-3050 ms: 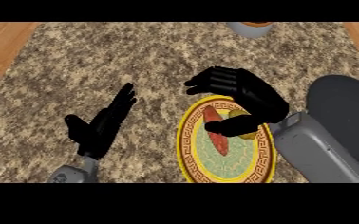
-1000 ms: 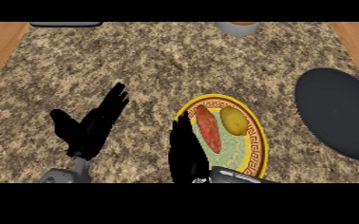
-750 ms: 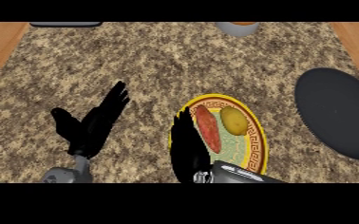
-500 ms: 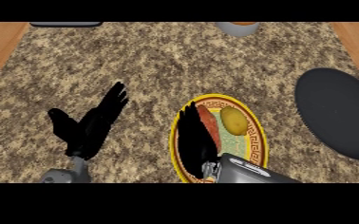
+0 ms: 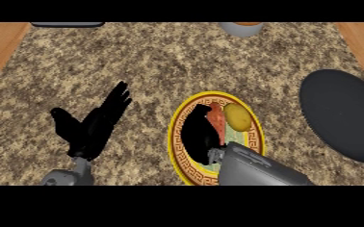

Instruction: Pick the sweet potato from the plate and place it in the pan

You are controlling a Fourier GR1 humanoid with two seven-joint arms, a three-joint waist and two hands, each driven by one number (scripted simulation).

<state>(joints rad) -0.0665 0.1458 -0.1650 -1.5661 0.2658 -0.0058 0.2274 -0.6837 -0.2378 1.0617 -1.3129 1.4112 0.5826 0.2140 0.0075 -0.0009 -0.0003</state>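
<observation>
Fingers of the right black hand (image 5: 198, 137) lie straight, holding nothing, on the round yellow-rimmed plate (image 5: 177, 139), left of the reddish-orange sweet potato (image 5: 216, 121), probably to grasp it

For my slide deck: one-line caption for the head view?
Right hand over the plate beside the sweet potato; left hand rests open; pan at right.

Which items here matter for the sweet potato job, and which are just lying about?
Job:
sweet potato, on the plate
plate
pan, at the right
right hand, over the plate beside the sweet potato

Lying about:
yellow potato, also on the plate
cup, far edge
dark tray, far left
left hand, resting open
</observation>
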